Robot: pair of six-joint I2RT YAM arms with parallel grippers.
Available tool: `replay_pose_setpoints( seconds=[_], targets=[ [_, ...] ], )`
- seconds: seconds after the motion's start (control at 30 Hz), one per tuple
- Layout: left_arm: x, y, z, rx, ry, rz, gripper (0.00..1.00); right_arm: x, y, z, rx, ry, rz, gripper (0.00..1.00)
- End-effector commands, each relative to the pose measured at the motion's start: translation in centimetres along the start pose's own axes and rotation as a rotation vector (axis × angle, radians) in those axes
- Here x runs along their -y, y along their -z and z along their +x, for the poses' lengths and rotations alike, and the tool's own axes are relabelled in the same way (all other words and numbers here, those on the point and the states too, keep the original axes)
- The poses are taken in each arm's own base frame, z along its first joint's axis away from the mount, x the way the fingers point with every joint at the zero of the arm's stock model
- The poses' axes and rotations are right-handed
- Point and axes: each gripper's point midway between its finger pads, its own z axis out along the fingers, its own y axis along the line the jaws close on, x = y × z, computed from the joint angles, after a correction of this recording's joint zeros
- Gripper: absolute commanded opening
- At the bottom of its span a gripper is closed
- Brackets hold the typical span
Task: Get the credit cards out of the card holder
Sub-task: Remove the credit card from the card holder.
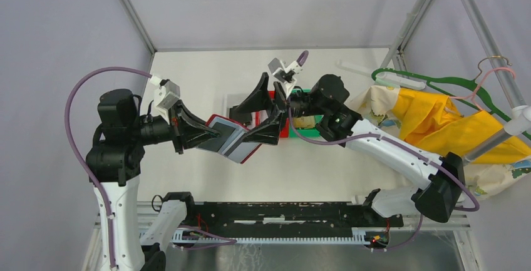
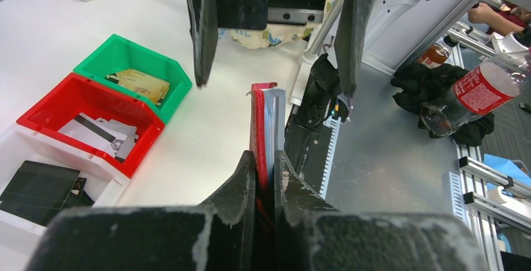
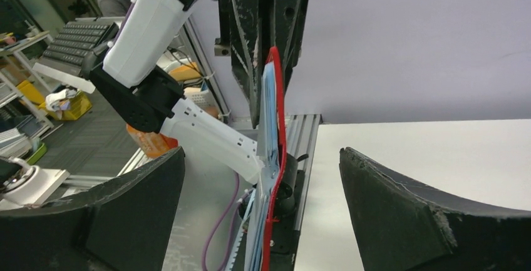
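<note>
Above the tabletop [image 1: 188, 71], left tool [image 1: 214, 134] is clamped on the red card holder [image 1: 235, 143], right tool [image 3: 262, 155] sits wide open straddling it.

The card holder [image 1: 228, 138] has a smooth red skin with a slight sheen and matt blue-grey leaves. The left claw [image 2: 264, 158] has matt black fingers [image 2: 235, 189], rough and scuffed whitish. The red bin [image 2: 56, 105] and green bin [image 2: 103, 58] are glossy plastic; the table [image 2: 206, 133] is smooth matt white
</note>
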Motion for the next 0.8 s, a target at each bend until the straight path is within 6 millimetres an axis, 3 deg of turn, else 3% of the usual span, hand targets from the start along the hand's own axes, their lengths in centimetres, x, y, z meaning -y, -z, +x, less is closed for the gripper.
replay_pose_setpoints(
  seconds=[0.0,0.1,0.37,0.43,0.6,0.77],
  targets=[
    [1.0,0.2,-1.3,0.021,-0.09,0.035,0.02,-0.3,-1.5,0.8,-0.044,0.032,-0.03,0.98],
    [1.3,0.3,-1.5,0.024,-0.097,0.034,0.02,-0.2,-2.2,1.4,-0.066,0.016,-0.041,0.92],
    [1.1,0.2,-1.3,0.022,-0.096,0.03,0.03,-2.2,-2.8,0.6,-0.002,-0.037,-0.146,0.4],
    [1.1,0.2,-1.2,0.022,-0.098,0.027,0.1,-3.3,-2.5,0.2,0.025,-0.036,-0.193,0.32],
    [0.8,0.2,-1.1,0.018,-0.084,0.017,0.52,-4.1,-2.0,0.8,0.012,-0.042,-0.237,0.05],
    [1.3,0.0,-0.7,0.011,-0.01,0.08,0.61,-4.3,-1.6,0.7,0.019,-0.038,-0.232,0.0]
  ],
)
